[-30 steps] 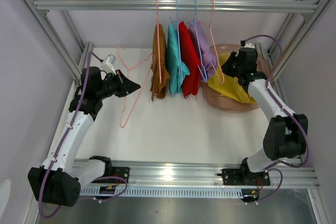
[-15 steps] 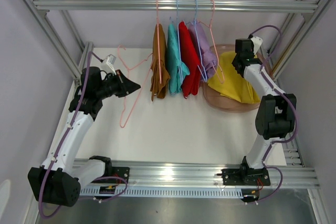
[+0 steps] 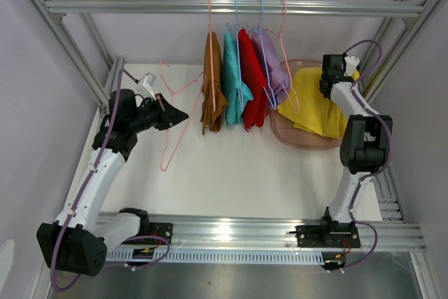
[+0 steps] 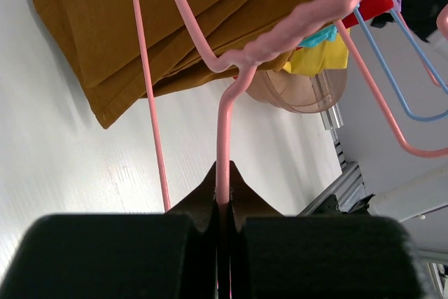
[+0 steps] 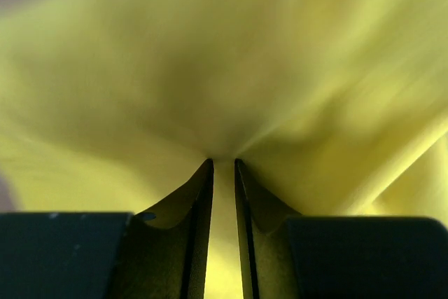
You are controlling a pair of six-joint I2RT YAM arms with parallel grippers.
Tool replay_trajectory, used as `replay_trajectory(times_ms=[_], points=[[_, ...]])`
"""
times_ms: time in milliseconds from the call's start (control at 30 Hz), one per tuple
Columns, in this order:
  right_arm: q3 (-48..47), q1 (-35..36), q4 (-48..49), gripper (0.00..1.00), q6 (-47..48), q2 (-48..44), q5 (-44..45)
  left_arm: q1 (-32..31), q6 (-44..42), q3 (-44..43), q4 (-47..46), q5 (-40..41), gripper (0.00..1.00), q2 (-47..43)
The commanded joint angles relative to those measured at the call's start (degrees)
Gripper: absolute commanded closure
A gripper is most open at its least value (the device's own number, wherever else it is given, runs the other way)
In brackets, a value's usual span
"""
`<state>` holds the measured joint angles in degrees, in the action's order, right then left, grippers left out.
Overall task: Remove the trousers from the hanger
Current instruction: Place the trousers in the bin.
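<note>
**A:** Step in hand, how do you judge it?

**B:** I think the yellow trousers (image 3: 315,110) are being laid down. They lie in the round tub (image 3: 308,143) at the right side of the surface (image 3: 231,173), off any hanger. The right tool (image 5: 222,162) is just over them. Its jaws stand a little apart and yellow cloth gathers at the tips, so I cannot tell if it pinches the cloth or not.

**A:** And the left tool (image 4: 222,173)?

**B:** It is clamped on the wire of a bare pink hanger (image 4: 222,120), to the left of the brown trousers (image 3: 212,89).

**A:** What remains?

**B:** The brown trousers, the teal trousers (image 3: 232,82), the red trousers (image 3: 252,92) and the lavender trousers (image 3: 273,68) hang from the rail (image 3: 140,6). In my opinion the next move needs the right tool to let go fully and lift clear of the tub. The bare hanger should go aside before another pair is taken.
</note>
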<state>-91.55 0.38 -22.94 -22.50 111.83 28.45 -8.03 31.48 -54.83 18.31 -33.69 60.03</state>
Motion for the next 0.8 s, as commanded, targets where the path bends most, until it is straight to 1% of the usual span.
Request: replay_trajectory(times_ms=[0,133,267,367,467,500,600,633,667,700,767], points=[[-1.5,-2.1,-3.7,0.77,-1.3,6.1,0.1,-0.6,0.2,-2.1,-1.9,-1.5,1.00,-0.2],[-1.8,-3.0,-4.1,0.77,-1.6,9.5,-2.1,-0.6,0.2,-2.1,-2.0,-1.4,0.99,-0.2],[-1.9,-3.2,-4.7,0.76,-1.7,8.8,-3.8,-0.6,0.2,-2.2,-2.0,-1.3,0.99,0.1],[-1.8,-2.9,-5.6,0.76,-2.3,4.9,-5.9,-0.7,0.1,-2.1,-1.9,-1.0,0.99,0.2],[-1.9,-2.2,-7.4,0.73,-2.5,-0.9,-8.1,-0.7,-0.2,-2.4,-1.6,-0.9,0.99,-0.3],[-1.6,-2.0,-7.6,0.73,-2.6,-4.3,-9.6,-0.7,-0.4,-2.3,-1.5,-0.8,1.00,-0.4],[0.0,-0.8,-8.6,0.68,-3.1,-9.6,-12.0,-0.8,-1.6,-2.7,-1.2,-0.1,1.00,-1.1],[0.8,-0.6,-8.6,0.67,-3.4,-13.1,-12.9,-0.8,-2.2,-3.8,-0.1,0.3,0.99,-1.1],[1.9,-0.6,-8.6,0.64,-3.5,-15.0,-13.4,-1.2,-4.0,-4.4,0.8,0.8,1.00,-1.1],[4.0,1.9,-8.7,0.64,-3.7,-18.5,-14.0,-1.5,-5.2,-4.9,3.4,1.7,1.00,-1.1],[6.5,3.5,-8.5,0.61,-3.4,-21.9,-14.1,-2.9,-8.3,-7.4,5.9,6.2,0.99,-1.5]])
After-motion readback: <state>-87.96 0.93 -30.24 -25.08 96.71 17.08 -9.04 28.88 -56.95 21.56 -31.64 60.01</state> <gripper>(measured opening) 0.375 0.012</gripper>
